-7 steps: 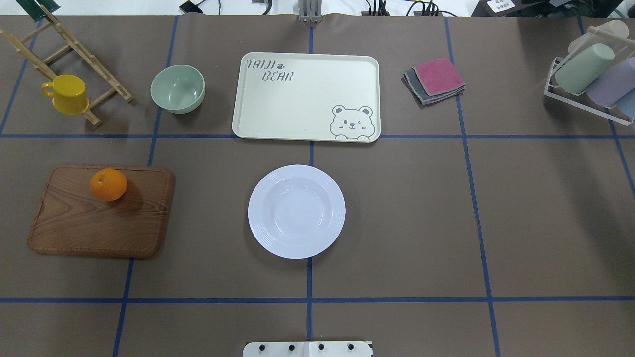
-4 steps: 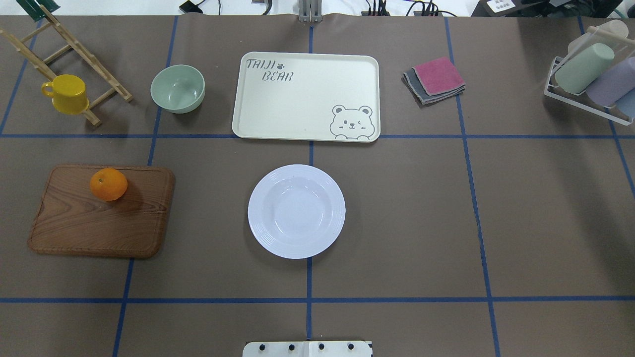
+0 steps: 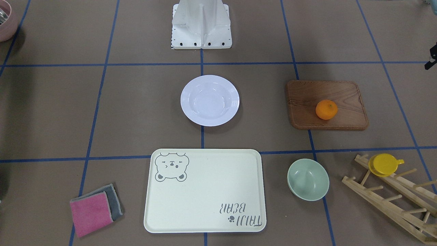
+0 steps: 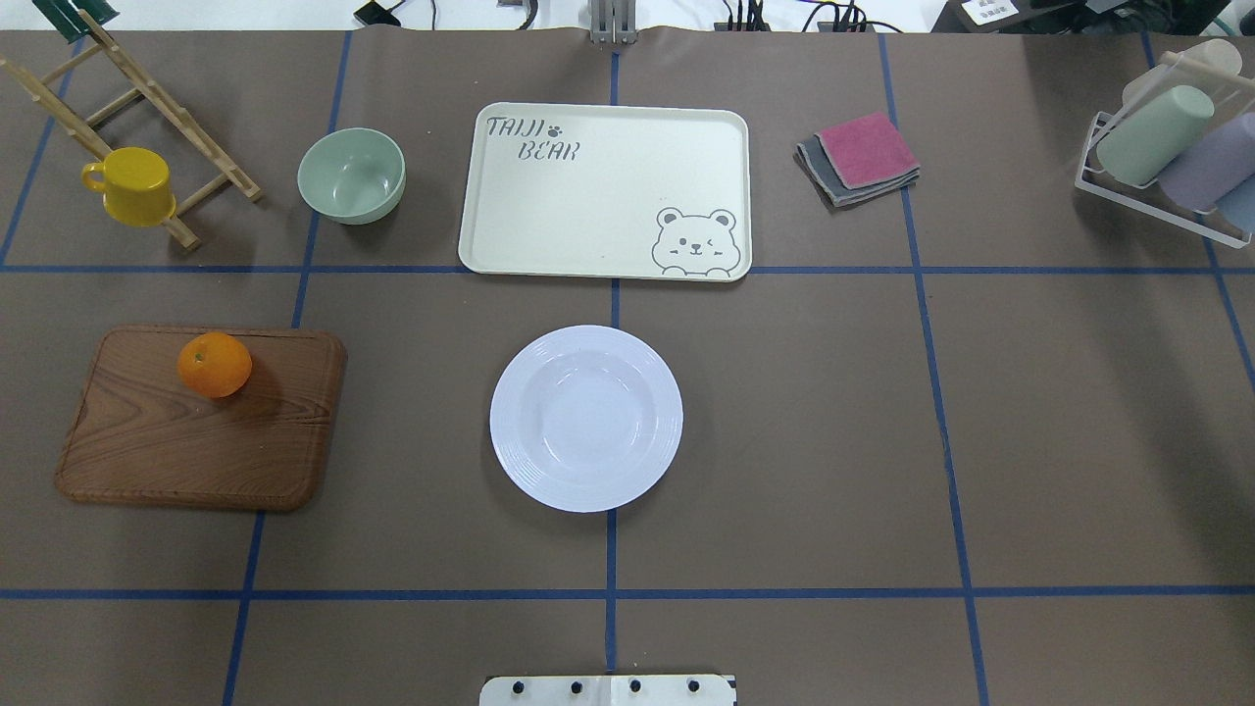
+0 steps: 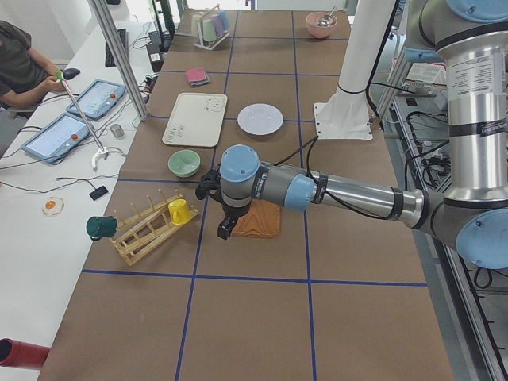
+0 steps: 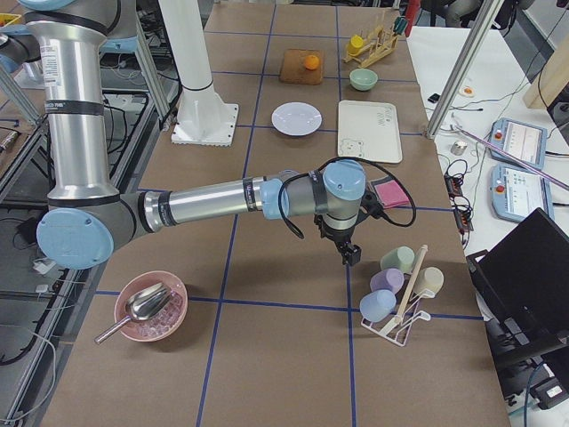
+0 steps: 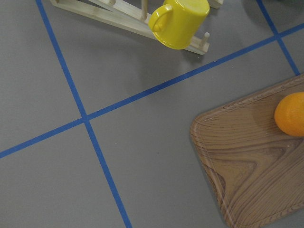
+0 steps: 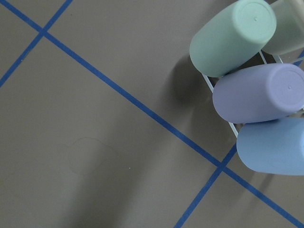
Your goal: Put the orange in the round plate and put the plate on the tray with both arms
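The orange [image 4: 214, 365] rests on the far part of a brown wooden board [image 4: 196, 441] at the table's left, also seen in the left wrist view [image 7: 290, 114]. The white round plate [image 4: 586, 419] lies empty at the table's middle. Beyond it lies the cream tray [image 4: 603, 191], bare. My left gripper [image 5: 226, 231] hangs over the left end of the board, apart from the orange; I cannot tell whether it is open or shut. My right gripper [image 6: 353, 256] hangs above the table beside the cup rack, and its state cannot be told either.
A pale-green bowl [image 4: 352, 176] stands left of the tray. A yellow cup [image 4: 130, 185] hangs on a wooden rack [image 4: 147, 108] at the far left. Folded cloths [image 4: 859, 157] lie right of the tray. A wire rack with pastel cups [image 4: 1167, 147] stands far right.
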`<state>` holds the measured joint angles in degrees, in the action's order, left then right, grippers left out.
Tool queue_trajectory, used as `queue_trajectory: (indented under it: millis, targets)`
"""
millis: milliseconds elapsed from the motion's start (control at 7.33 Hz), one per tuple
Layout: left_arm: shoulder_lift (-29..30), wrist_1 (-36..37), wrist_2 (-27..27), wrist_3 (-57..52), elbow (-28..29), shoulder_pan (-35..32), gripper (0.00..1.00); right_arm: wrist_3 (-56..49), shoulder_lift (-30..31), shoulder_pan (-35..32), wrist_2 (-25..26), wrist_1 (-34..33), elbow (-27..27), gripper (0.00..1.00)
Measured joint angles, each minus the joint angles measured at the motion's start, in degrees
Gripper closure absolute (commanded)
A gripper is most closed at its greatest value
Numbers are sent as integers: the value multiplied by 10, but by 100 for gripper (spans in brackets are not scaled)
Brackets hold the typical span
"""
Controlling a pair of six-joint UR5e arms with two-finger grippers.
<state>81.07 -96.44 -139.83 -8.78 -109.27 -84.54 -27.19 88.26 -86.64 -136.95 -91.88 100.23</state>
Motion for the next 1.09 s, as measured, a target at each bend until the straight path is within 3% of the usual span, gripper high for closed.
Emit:
queue_trajectory:
  millis: [273, 545, 818, 1091]
  targets:
    - [3, -30, -1, 49, 0, 50, 0, 1, 1, 7, -1, 2, -1, 0]
    - [7, -125, 31, 204, -1, 147, 0, 1, 1, 12, -1, 3, -1, 0]
    - [30, -175, 128, 336, -10, 257, 1, 1, 3, 15, -2, 5, 0, 0]
    - [65, -181, 209, 407, -5, 347, 1, 2, 5, 17, -8, 5, 1, 0]
